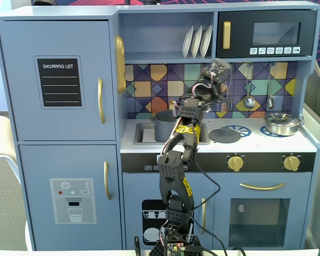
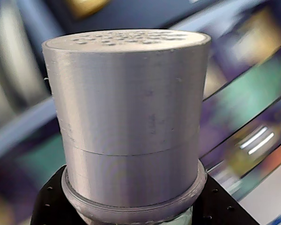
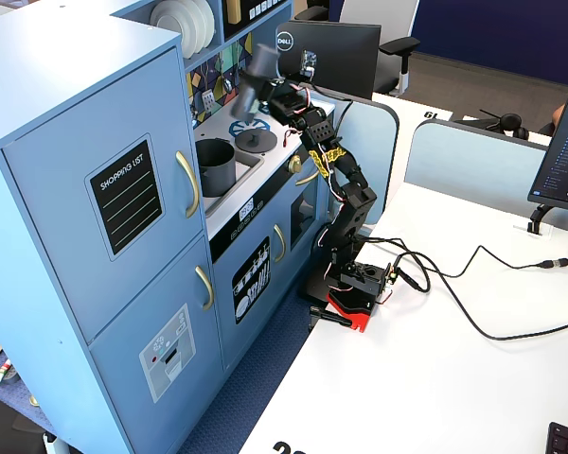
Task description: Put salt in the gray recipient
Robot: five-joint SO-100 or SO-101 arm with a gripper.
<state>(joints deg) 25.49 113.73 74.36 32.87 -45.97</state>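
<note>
A grey salt shaker (image 2: pixel 131 117) with a dotted top fills the wrist view. My gripper (image 2: pixel 133 213) is shut on its base, with the black jaws on either side. In a fixed view the shaker (image 1: pixel 218 67) is held high in front of the tiled back wall, above the counter and to the right of the grey pot (image 1: pixel 162 123) in the sink. In the side fixed view the shaker (image 3: pixel 257 68) is up and to the right of the pot (image 3: pixel 213 163), apart from it, with the gripper (image 3: pixel 273 87) just behind it.
A grey lid (image 1: pixel 225 135) lies on the stove top and a metal pan (image 1: pixel 281 124) stands at the right. Utensils (image 1: pixel 249 101) hang on the back wall. White plates (image 1: pixel 197 41) stand on the shelf above. The arm's base (image 3: pixel 360 284) sits on a white desk.
</note>
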